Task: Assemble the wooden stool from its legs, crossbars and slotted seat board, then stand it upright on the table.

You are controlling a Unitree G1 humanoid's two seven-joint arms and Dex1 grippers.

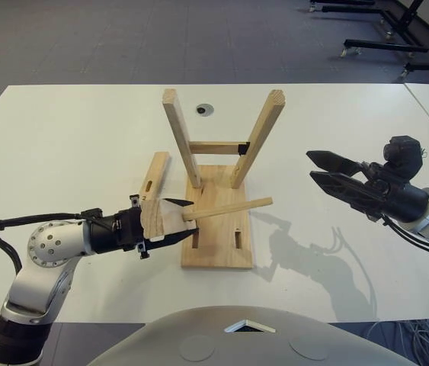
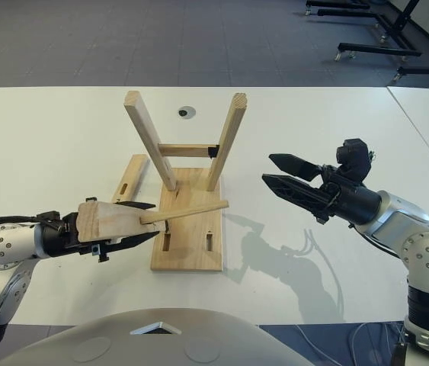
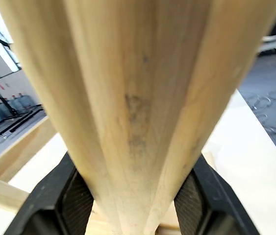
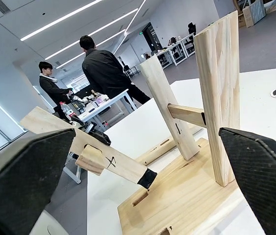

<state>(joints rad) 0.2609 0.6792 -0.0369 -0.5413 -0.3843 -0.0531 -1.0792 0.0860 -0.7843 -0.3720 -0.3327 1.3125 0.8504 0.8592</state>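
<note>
Jaws on my left arm squeeze a leg [image 2: 107, 219], its crossbar [image 2: 191, 210] reaching over the seat board [image 2: 195, 258] on the tabletop [image 2: 46, 137]. Right jaws hang open, off to the side. Next, I think, this leg must stand in its slot [image 2: 167, 242].

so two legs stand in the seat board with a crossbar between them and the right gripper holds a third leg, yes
Not quite: the left gripper holds the third leg, as the right eye view shows; the right gripper is open and empty. The rest holds: two legs stand in the seat board with a crossbar between them.
</note>
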